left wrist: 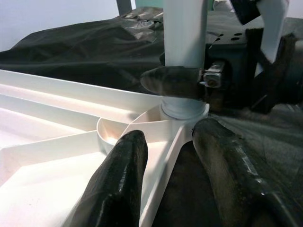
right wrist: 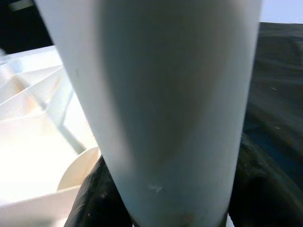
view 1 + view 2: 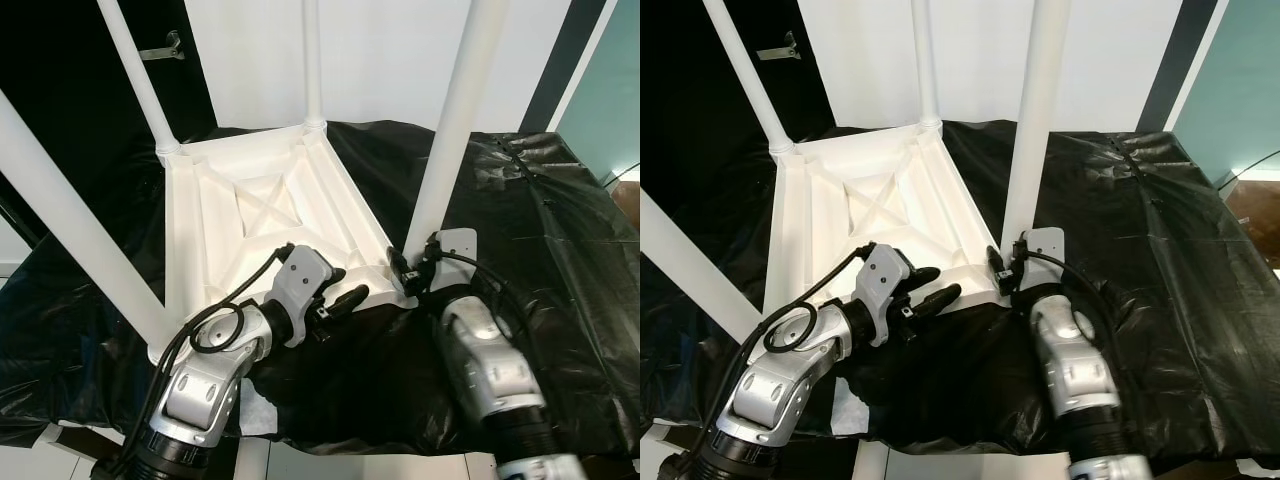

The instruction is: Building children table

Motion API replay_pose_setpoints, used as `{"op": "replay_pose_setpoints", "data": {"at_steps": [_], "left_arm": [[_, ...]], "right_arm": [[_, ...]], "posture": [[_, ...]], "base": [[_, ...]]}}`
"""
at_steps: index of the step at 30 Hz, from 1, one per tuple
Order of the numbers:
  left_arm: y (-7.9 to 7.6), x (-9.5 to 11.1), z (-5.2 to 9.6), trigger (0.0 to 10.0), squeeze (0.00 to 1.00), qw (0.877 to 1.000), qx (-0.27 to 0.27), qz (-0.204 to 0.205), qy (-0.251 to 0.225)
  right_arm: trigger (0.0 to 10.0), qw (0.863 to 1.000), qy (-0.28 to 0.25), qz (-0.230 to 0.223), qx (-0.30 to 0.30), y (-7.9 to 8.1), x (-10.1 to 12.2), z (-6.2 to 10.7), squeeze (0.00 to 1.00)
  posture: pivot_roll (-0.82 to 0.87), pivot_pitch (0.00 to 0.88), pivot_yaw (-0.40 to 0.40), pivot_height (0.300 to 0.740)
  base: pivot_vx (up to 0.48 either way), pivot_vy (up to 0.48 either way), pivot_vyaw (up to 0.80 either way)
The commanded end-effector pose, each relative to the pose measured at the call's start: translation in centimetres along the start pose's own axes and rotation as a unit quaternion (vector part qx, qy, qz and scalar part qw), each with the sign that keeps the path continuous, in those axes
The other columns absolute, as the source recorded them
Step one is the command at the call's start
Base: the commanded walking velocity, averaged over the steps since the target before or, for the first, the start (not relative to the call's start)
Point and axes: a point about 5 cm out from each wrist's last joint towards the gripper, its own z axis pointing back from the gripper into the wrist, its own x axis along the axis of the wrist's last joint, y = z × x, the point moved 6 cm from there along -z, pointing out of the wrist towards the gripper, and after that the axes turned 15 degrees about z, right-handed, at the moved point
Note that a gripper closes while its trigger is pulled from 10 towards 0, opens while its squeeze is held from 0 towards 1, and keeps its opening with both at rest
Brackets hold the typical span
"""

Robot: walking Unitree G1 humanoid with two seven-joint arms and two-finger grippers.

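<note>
A white plastic children's table [image 3: 250, 200] lies upside down on a black sheet, with its legs pointing up. My right gripper [image 3: 410, 268] is shut on the base of the near right leg [image 3: 450, 130], just above its corner socket. In the right wrist view the leg [image 2: 161, 94] stands between dark fingers [image 2: 94, 198]. My left gripper [image 3: 340, 295] is open at the table's near edge beside that corner. Its fingers [image 1: 118, 179] straddle the rim [image 1: 163, 165] without closing on it. The right gripper's finger [image 1: 173, 81] is pressed against the leg there.
Three more white legs stand up: near left [image 3: 70, 220], far left [image 3: 140, 80] and far middle [image 3: 312, 60]. The crumpled black sheet [image 3: 560, 230] covers the work surface out to the right. A white scrap [image 3: 255, 410] lies under my left arm. A white wall stands behind.
</note>
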Motion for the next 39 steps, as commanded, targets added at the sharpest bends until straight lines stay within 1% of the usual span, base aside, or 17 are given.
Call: {"op": "replay_pose_setpoints", "data": {"at_steps": [1, 4, 9, 13, 14, 15, 16, 17, 22, 26, 28, 30, 32, 33, 35, 37, 39], "left_arm": [[-0.3, 0.0, 0.1, 10.0, 0.00, 1.000, 0.000, 0.001, 0.001], [-0.3, 0.0, 0.0, 10.0, 0.00, 1.000, 0.000, 0.003, 0.000], [-0.4, 0.0, -0.1, 10.0, 0.00, 1.000, 0.001, 0.002, 0.000], [-0.4, 0.0, -0.2, 10.0, 0.00, 1.000, 0.002, 0.003, -0.001], [-0.5, 0.0, -0.2, 10.0, 0.00, 1.000, 0.002, 0.003, -0.001], [-0.5, 0.0, -0.2, 10.0, 0.00, 1.000, 0.002, 0.003, -0.001], [-0.5, -0.1, -0.1, 10.0, 0.00, 1.000, 0.002, 0.004, -0.001], [-0.6, -0.1, -0.1, 10.0, 0.00, 1.000, 0.002, 0.004, -0.001], [-0.7, -0.3, -0.1, 10.0, 0.00, 1.000, 0.000, 0.006, 0.000], [-0.6, -0.3, -0.1, 10.0, 0.00, 1.000, -0.001, 0.005, 0.001], [-0.6, -0.3, 0.0, 10.0, 0.00, 1.000, -0.002, 0.005, 0.002], [-0.6, -0.3, 0.0, 10.0, 0.00, 1.000, -0.003, 0.004, 0.002], [-0.6, -0.3, -0.1, 10.0, 0.00, 1.000, -0.006, 0.003, 0.003], [-0.6, -0.3, -0.2, 10.0, 0.00, 1.000, -0.009, 0.002, 0.003], [-0.7, -0.3, -0.3, 10.0, 0.00, 1.000, -0.012, 0.000, 0.003], [-0.7, -0.2, -0.4, 10.0, 0.00, 1.000, -0.013, 0.000, 0.003], [-0.7, -0.1, -0.5, 10.0, 0.00, 1.000, -0.014, -0.001, 0.002]], "right_arm": [[10.0, 0.998, 0.054, -0.007, -0.032, 0.2, -2.2, 0.6, 0.00], [10.0, 0.999, 0.036, -0.003, -0.016, 1.0, -1.3, 0.7, 0.00], [10.0, 0.999, 0.037, 0.018, -0.025, 0.2, -1.3, 0.7, 0.00], [10.0, 0.999, 0.035, 0.018, -0.024, 0.0, -1.3, 0.7, 0.00], [10.0, 0.999, 0.032, 0.015, -0.022, 0.0, -1.2, 0.7, 0.07], [10.0, 0.999, 0.032, 0.015, -0.022, 0.0, -1.2, 0.7, 0.07], [10.0, 0.999, 0.028, 0.011, -0.018, 0.0, -1.0, 0.8, 0.25], [10.0, 1.000, 0.019, 0.013, -0.017, -0.1, -0.8, 0.9, 1.00], [10.0, 1.000, -0.009, 0.016, 0.003, -0.6, -0.3, 1.3, 1.00], [10.0, 0.999, -0.030, 0.021, 0.023, -1.7, -0.4, 1.8, 1.00], [10.0, 0.997, -0.043, 0.023, 0.054, -2.2, -0.5, 2.2, 1.00], [10.0, 0.996, -0.051, 0.022, 0.072, -2.3, -0.4, 2.4, 1.00], [10.0, 0.991, -0.063, 0.025, 0.114, -2.3, -0.4, 2.7, 1.00], [10.0, 0.986, -0.070, 0.036, 0.146, -2.2, -0.3, 2.7, 0.00], [10.0, 0.979, -0.077, 0.042, 0.186, -2.0, -0.1, 2.7, 0.00], [10.0, 0.976, -0.079, 0.039, 0.198, -2.0, 0.0, 2.6, 0.00], [10.0, 0.967, -0.087, 0.050, 0.233, -1.6, 0.3, 2.4, 0.00]], "posture": [[-0.04, 0.012, 0.012, 0.740], [-0.05, 0.010, 0.012, 0.740], [-0.04, 0.008, 0.004, 0.740], [-0.04, 0.005, 0.000, 0.740], [-0.04, 0.004, -0.001, 0.740], [-0.04, 0.004, -0.001, 0.740], [-0.04, 0.005, -0.001, 0.740], [-0.04, 0.003, 0.000, 0.740], [-0.04, 0.002, 0.001, 0.740], [-0.05, 0.000, 0.006, 0.740], [-0.05, 0.000, 0.009, 0.740], [-0.05, 0.000, 0.011, 0.740], [-0.06, 0.000, 0.017, 0.740], [-0.07, 0.000, 0.020, 0.740], [-0.07, 0.000, 0.024, 0.740], [-0.07, 0.000, 0.024, 0.740], [-0.07, 0.000, 0.026, 0.740]], "base": [[0.000, 0.000, 0.00], [0.000, 0.000, 0.00], [0.000, 0.000, 0.00], [0.000, 0.000, 0.00], [0.000, 0.000, 0.00], [0.000, 0.000, 0.00], [0.000, 0.000, 0.00], [0.000, 0.000, 0.00], [0.000, 0.000, 0.00], [0.000, 0.000, 0.00], [0.000, 0.000, 0.00], [0.000, 0.000, 0.00], [0.000, 0.000, 0.00], [0.000, 0.000, 0.00], [0.000, 0.000, 0.00], [0.000, 0.000, 0.00], [0.000, 0.000, 0.00]]}}
